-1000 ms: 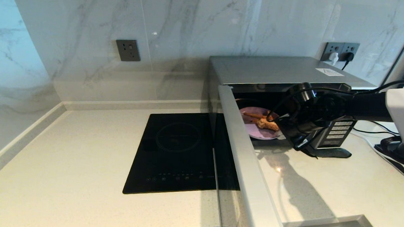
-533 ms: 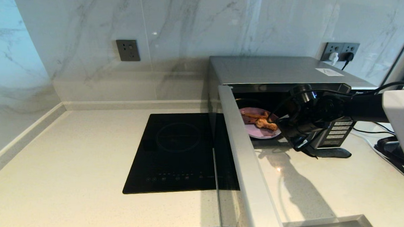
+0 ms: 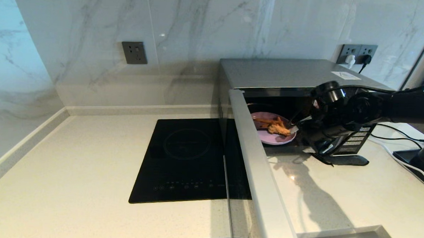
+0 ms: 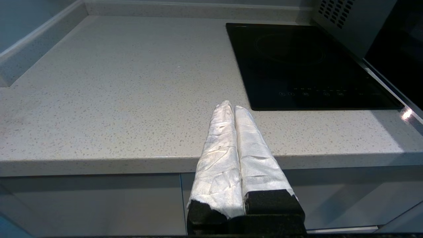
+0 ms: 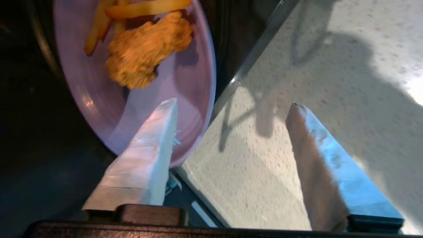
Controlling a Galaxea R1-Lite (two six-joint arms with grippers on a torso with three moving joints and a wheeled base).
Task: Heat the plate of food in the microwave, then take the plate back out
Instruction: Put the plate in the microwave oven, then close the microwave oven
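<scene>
The microwave (image 3: 291, 74) stands at the back right, its door (image 3: 253, 152) swung wide open toward me. The lilac plate of food (image 3: 272, 138) lies inside, at the front of the opening, with fries (image 3: 268, 120) and a brown fried piece (image 3: 278, 128). My right gripper (image 3: 299, 131) hovers open at the plate's right rim. In the right wrist view one finger (image 5: 148, 148) overlaps the plate (image 5: 191, 82) and the other finger (image 5: 317, 155) is over the counter; nothing is held. My left gripper (image 4: 233, 105) is shut and empty, parked off the counter's front edge.
A flat black cooktop (image 3: 186, 157) is set into the counter left of the open door. The black button panel (image 3: 356, 138) sits behind my right wrist. Cables and a black object (image 3: 408, 157) lie at the far right. A wall socket (image 3: 134, 53) is on the marble.
My right arm has drawn back to the right and slightly up, away from the microwave opening, so more of the plate shows. The plate has stayed where it was.
</scene>
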